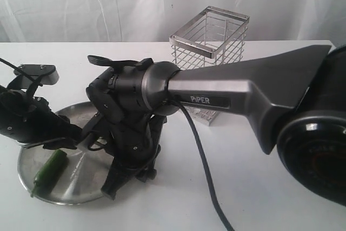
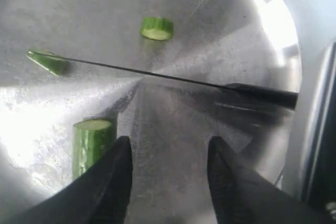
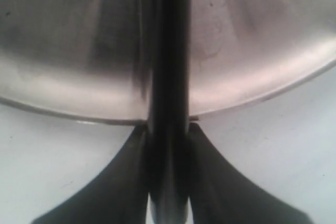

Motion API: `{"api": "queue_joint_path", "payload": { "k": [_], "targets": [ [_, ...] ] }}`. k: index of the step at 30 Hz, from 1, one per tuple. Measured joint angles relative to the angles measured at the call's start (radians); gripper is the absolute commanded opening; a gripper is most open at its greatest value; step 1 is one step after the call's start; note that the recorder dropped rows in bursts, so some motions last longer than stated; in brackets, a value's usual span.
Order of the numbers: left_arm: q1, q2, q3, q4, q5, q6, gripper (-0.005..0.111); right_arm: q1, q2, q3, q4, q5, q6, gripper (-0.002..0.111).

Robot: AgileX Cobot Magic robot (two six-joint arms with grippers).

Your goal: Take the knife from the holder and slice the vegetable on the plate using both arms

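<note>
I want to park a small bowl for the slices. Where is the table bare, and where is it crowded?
Bare table lies in front, between the plate and the black cable, and at the back, between the left arm and the holder. The plate is crowded: the left claw, the right claw with the knife, and cucumber pieces.

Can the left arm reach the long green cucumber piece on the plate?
Probably yes. The left gripper is open low over the plate, and the long cucumber piece lies right beside one finger, with nothing between them. The knife crosses farther off.
</note>
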Motion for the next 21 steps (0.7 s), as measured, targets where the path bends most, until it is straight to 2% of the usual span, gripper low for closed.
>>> {"api": "queue_joint_path", "payload": {
  "k": [7, 9, 15, 21],
  "targets": [
    [0.0, 0.0, 0.0, 0.0, 0.0, 0.0, 0.05, 0.0, -0.002, -0.006, 0.0, 0.012, 0.0, 0.023],
    [0.0, 0.0, 0.0, 0.0, 0.0, 0.0, 0.05, 0.0, -0.007, -0.006, 0.0, 0.012, 0.0, 0.029],
    [0.0, 0.0, 0.0, 0.0, 0.0, 0.0, 0.05, 0.0, -0.048, -0.006, 0.0, -0.01, 0.0, 0.057],
    [0.0, -0.039, 0.0, -0.008, -0.004, 0.0, 0.05, 0.0, -0.105, -0.006, -0.007, -0.076, 0.0, 0.06]
  ]
}}
